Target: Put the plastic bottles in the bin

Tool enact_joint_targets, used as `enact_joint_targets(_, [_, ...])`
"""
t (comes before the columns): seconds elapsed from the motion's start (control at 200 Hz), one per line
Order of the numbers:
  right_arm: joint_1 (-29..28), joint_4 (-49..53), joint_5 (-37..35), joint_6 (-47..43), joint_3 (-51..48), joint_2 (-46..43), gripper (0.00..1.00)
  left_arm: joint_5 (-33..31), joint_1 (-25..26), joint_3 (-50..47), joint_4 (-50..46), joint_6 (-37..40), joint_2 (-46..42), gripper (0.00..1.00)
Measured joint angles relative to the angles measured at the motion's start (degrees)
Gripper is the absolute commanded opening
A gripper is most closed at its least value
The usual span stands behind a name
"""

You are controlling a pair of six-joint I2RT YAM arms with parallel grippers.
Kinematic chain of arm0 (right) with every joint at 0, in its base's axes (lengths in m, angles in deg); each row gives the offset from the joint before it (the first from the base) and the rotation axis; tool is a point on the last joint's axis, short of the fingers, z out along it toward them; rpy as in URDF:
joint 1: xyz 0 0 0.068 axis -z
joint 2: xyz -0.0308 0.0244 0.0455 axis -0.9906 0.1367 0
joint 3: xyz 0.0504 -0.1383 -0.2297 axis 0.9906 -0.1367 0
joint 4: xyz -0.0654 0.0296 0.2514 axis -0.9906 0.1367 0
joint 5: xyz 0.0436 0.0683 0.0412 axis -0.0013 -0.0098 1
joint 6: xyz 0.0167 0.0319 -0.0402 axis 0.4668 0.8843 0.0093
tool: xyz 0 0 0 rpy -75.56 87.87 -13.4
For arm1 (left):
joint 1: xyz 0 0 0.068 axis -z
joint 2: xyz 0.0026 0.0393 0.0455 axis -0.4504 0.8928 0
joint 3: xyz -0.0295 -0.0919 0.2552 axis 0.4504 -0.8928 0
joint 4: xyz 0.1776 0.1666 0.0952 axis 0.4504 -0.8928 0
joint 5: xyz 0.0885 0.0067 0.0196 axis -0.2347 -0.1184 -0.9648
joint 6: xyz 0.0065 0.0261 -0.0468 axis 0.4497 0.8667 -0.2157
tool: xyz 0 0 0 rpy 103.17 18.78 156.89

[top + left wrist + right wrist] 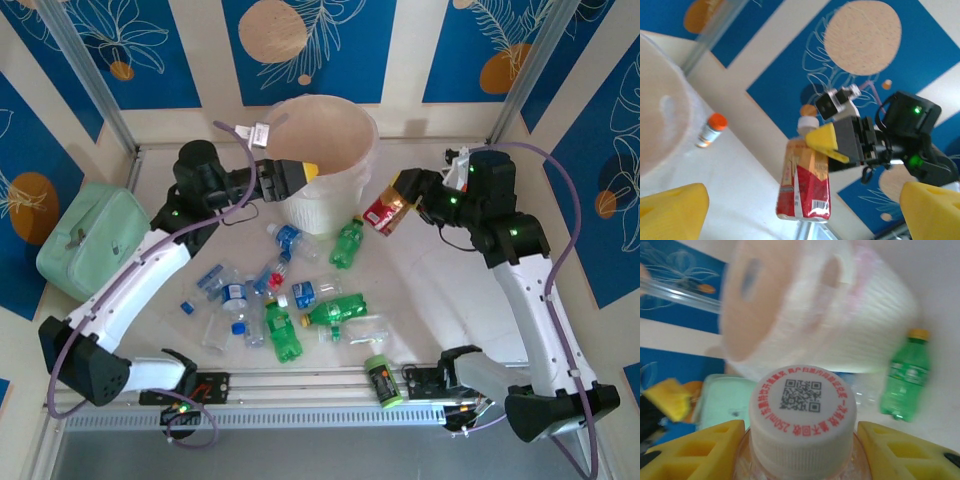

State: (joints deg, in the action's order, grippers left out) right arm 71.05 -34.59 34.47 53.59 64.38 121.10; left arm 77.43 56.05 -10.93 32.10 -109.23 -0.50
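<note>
The white perforated bin (325, 190) stands at the back middle of the table. My right gripper (402, 192) is shut on a red-labelled bottle (384, 212) with a white cap (802, 407), held in the air just right of the bin. The same bottle (806, 184) hangs from the right gripper in the left wrist view. My left gripper (303, 171) is open at the bin's left rim, its yellow fingers (675, 212) wide apart with nothing between them. Several green bottles (347, 243) and clear blue-labelled bottles (286, 238) lie on the table in front of the bin.
A mint-green case (90, 240) sits at the left wall. A lime-green canister (381, 380) lies near the front rail. A small orange-capped container (710, 130) stands to the right of the bin. A green bottle (905, 375) lies beside the bin (840, 325).
</note>
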Motion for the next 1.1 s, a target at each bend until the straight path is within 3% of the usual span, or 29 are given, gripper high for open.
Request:
enact_joint_targets(0.32, [0.68, -15.41, 7.61, 9.86, 0.22, 0.68, 0.48, 6.95, 4.44, 0.0, 11.82, -8.76, 4.79, 1.0])
enact_joint_targets(0.635, [-0.2, -26.69, 11.06, 16.48, 0.22, 3.8, 0.49, 8.11, 7.89, 0.07, 16.83, -12.83, 7.8, 0.99])
enact_joint_targets(1.1, [-4.76, -28.09, 10.99, 16.61, 0.24, 6.29, 0.49, 8.48, 8.72, 0.31, 22.03, -16.39, 10.62, 0.76])
